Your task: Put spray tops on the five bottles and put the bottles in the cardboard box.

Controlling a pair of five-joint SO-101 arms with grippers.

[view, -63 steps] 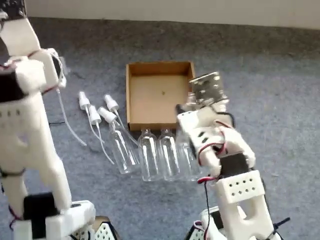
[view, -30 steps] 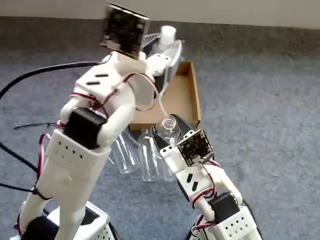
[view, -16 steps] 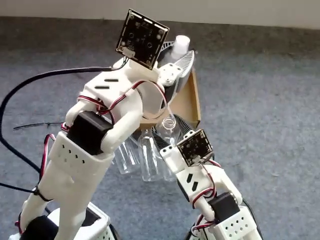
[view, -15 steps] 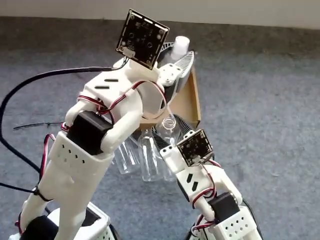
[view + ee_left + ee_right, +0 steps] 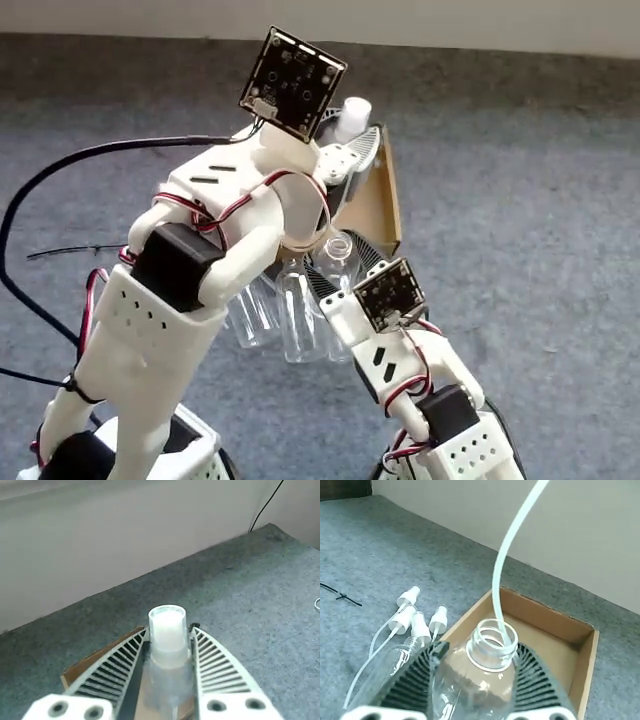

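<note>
As right claw (image 5: pixel 481 651) grips bottle (image 5: pixel 470 692), spray top (image 5: pixel 167 625) in left claw (image 5: pixel 168 631)

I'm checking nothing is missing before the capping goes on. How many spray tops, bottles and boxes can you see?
Spray tops: 5, four on the carpet, one in the left tool
Bottles: 4 seen, one in the right tool, three lying; more may be hidden
Cardboard box: 1
Total: 10

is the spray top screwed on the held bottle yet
Off: the bottle mouth is open, only the tube of the spray top dips in; its head is well above.
</note>
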